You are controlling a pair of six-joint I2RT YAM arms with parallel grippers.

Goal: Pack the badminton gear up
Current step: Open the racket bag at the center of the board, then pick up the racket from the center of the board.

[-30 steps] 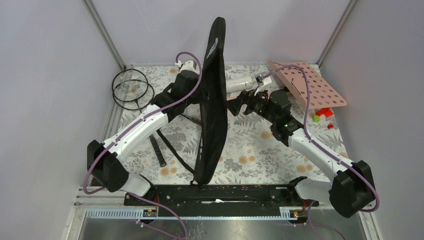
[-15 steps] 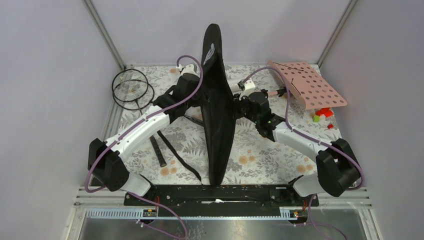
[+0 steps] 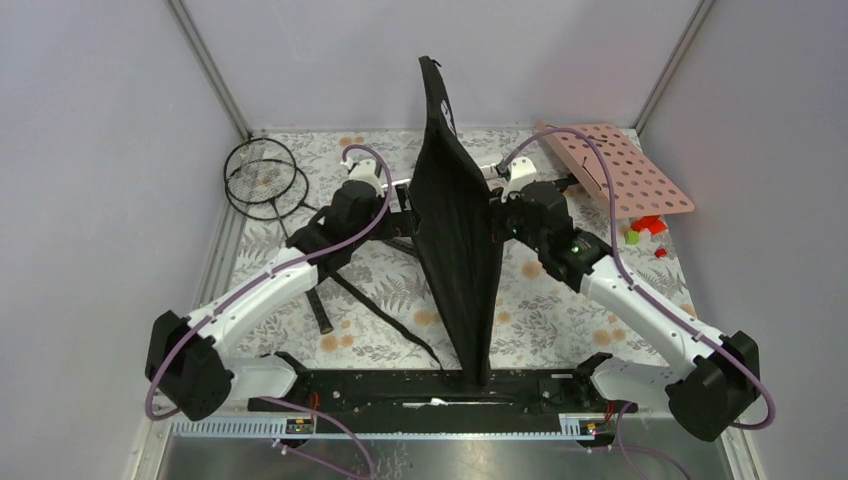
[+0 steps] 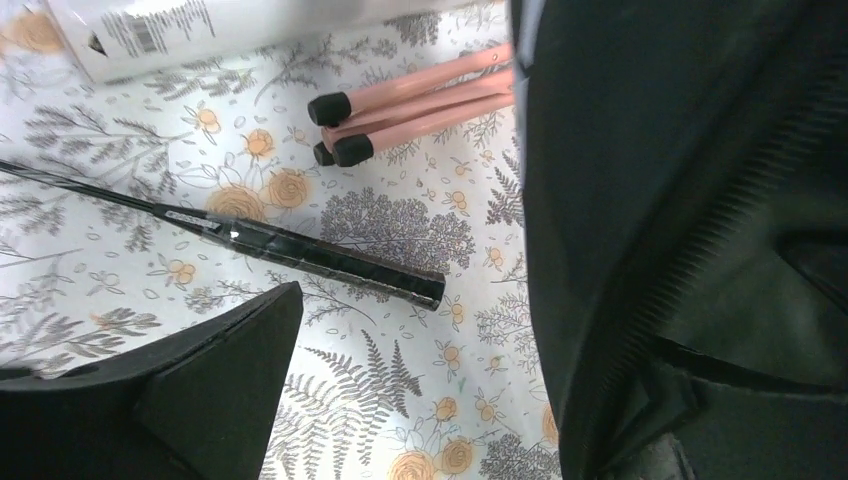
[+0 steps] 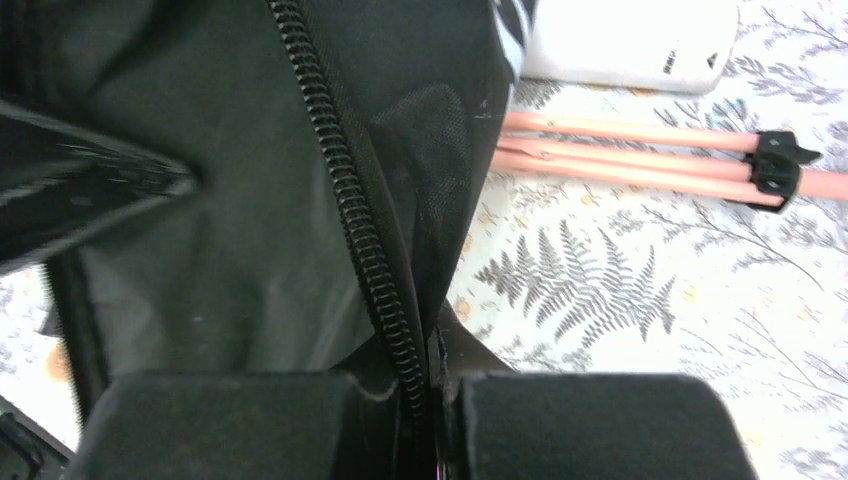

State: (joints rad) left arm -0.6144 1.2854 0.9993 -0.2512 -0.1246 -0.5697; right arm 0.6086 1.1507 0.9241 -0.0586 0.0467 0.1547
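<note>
Upright flat black fabric bag (image 3: 455,230), coarse zipper (image 5: 340,170) pinched by right claw (image 5: 432,398).

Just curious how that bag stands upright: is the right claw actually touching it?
Touching. The right wrist view shows the right gripper shut on the black bag, pinching its zipper.

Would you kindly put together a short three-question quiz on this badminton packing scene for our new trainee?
1. Fill in: the rackets lie at the far-____ corner of the table.
2. True or false: the left gripper is clamped on the bag.
3. What does the right gripper pinch? A: the white tube; B: the bag's zipper edge; C: a racket.
Key: 1 left; 2 false, its jaws stand open; 3 B.
</note>
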